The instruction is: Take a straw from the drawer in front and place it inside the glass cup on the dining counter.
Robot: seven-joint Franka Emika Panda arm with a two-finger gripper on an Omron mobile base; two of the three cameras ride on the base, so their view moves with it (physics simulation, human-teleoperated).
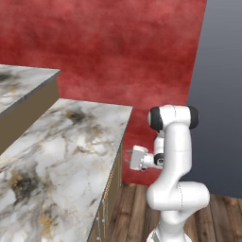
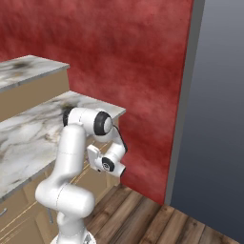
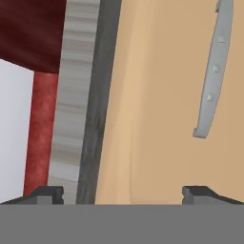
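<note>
My gripper (image 3: pixel 123 193) is open, with nothing between its fingers. It points sideways at the tan drawer front (image 3: pixel 162 119), close below the marble counter's edge (image 3: pixel 76 95). A curved grey handle (image 3: pixel 213 71) sits on that front, off to one side of the fingertips. From the left base view, the gripper (image 1: pixel 127 162) hangs just beside the drawer fronts (image 1: pixel 111 189) under the marble top (image 1: pixel 61 156). The drawer looks shut, flush with the cabinet. The straw and the glass cup are out of view. I cannot tell which marble top is the dining counter.
A higher marble top (image 1: pixel 21 85) with tan sides steps up at the back left. A red wall (image 1: pixel 123 52) stands behind, and a grey wall (image 1: pixel 222 94) to the right. Wooden floor (image 1: pixel 137 208) lies between the counter and the arm's base.
</note>
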